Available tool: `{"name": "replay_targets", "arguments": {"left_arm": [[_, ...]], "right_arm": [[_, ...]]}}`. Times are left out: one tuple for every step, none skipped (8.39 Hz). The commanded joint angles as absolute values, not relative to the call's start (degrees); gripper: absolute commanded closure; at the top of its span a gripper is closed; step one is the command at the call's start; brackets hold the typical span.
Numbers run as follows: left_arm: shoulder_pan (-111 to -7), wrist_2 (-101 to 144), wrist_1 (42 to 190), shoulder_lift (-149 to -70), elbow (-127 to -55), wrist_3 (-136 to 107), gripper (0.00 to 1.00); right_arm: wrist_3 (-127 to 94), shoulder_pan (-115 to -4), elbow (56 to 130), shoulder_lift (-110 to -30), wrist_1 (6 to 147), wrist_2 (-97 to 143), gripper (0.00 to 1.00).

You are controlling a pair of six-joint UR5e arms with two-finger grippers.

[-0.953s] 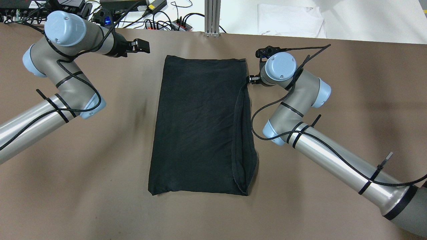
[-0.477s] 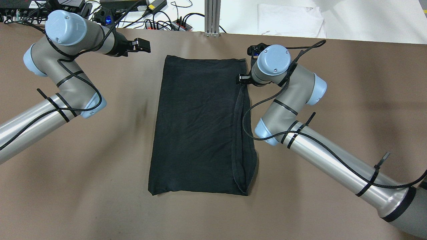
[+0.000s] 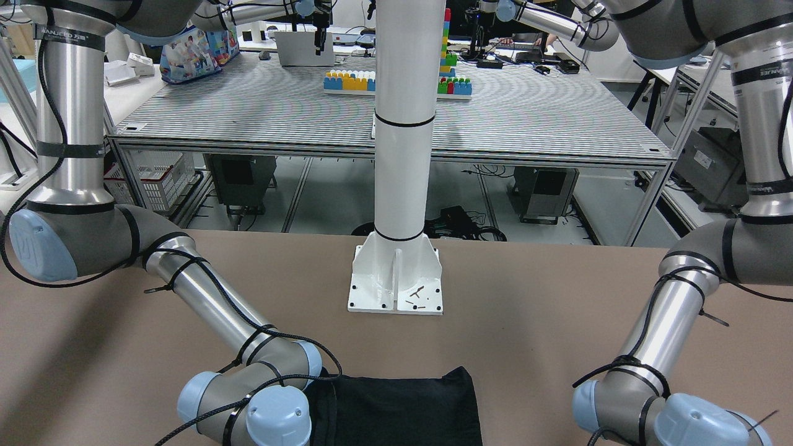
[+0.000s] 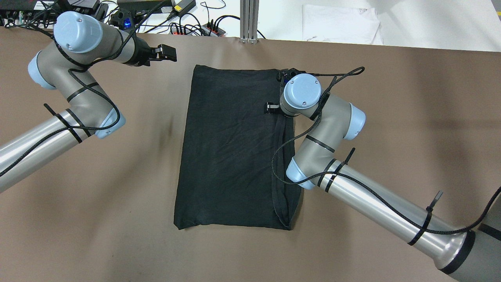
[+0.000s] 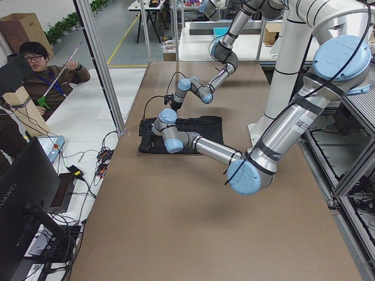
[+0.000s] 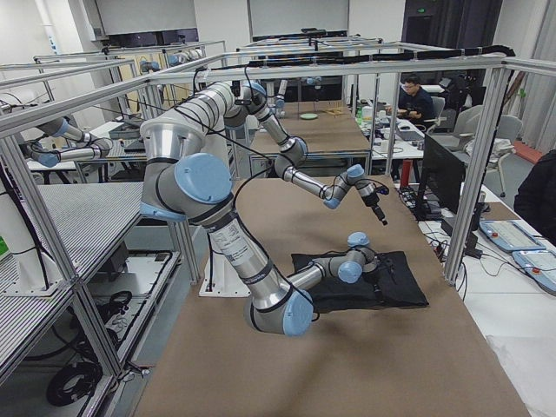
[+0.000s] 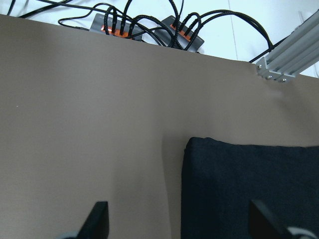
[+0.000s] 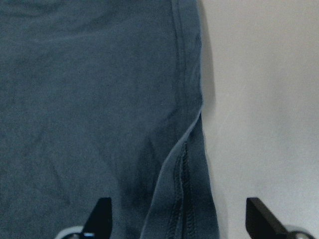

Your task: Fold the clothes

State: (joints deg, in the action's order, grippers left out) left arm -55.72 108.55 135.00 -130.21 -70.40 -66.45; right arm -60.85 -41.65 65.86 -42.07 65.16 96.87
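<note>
The clothes [image 4: 231, 149] are one black garment lying flat as a long folded rectangle mid-table, with a loose hemmed flap [image 4: 282, 172] along its right edge; its near end [image 3: 403, 406] also shows in the front-facing view. My right gripper [image 4: 271, 108] hovers over the far part of that right edge. In the right wrist view it [image 8: 179, 224] is open, with the hem [image 8: 187, 149] lying below and nothing between its fingers. My left gripper [image 4: 167, 53] hangs beyond the garment's far left corner [image 7: 199, 149]. It [image 7: 179, 224] is open and holds nothing.
Power strips [image 7: 144, 32] and cables line the table's far edge beside an aluminium post [image 4: 249, 21]. A white sheet [image 4: 340, 23] lies past the far right edge. The robot's white column base [image 3: 396, 279] stands behind the garment. A person [image 5: 35, 76] sits off the table's far side.
My right arm has swung left and towards me, so its gripper has gone from just off the garment's far right corner to over the right edge. The left arm is still.
</note>
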Motion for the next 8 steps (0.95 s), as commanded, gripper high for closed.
{"name": "replay_targets", "arguments": {"left_arm": [[-55.63,108.54,135.00,-130.52,-70.31,-66.71,0.00],[-55.63,108.54,135.00,-130.60,-70.31,-66.62,0.00],[-55.63,108.54,135.00,-130.61,-70.31,-66.71,0.00],[-55.55,108.54,135.00,-130.61,-70.31,-66.80,0.00],[-55.55,108.54,135.00,-130.69,-70.31,-66.88,0.00],[-55.55,108.54,135.00,-130.87,-70.31,-66.97,0.00],[-55.55,108.54,134.22,-131.13,-70.31,-67.06,0.00],[-55.55,108.54,133.60,-131.57,-70.31,-67.06,0.00]], "right_arm": [[-60.73,-41.04,66.09,-42.27,65.74,96.33,0.06],[-60.38,-41.13,66.18,-42.45,65.74,96.50,0.06],[-60.21,-41.13,66.18,-42.80,65.83,96.59,0.06],[-59.94,-41.22,66.36,-43.76,65.83,96.77,0.06],[-59.85,-41.39,66.97,-45.42,65.74,96.94,0.06],[-58.55,-41.83,69.41,-47.96,65.74,97.03,0.06],[-56.19,-42.79,72.83,-51.29,65.83,97.03,0.06],[-53.55,-44.19,76.17,-54.90,65.83,98.68,0.06]]}}
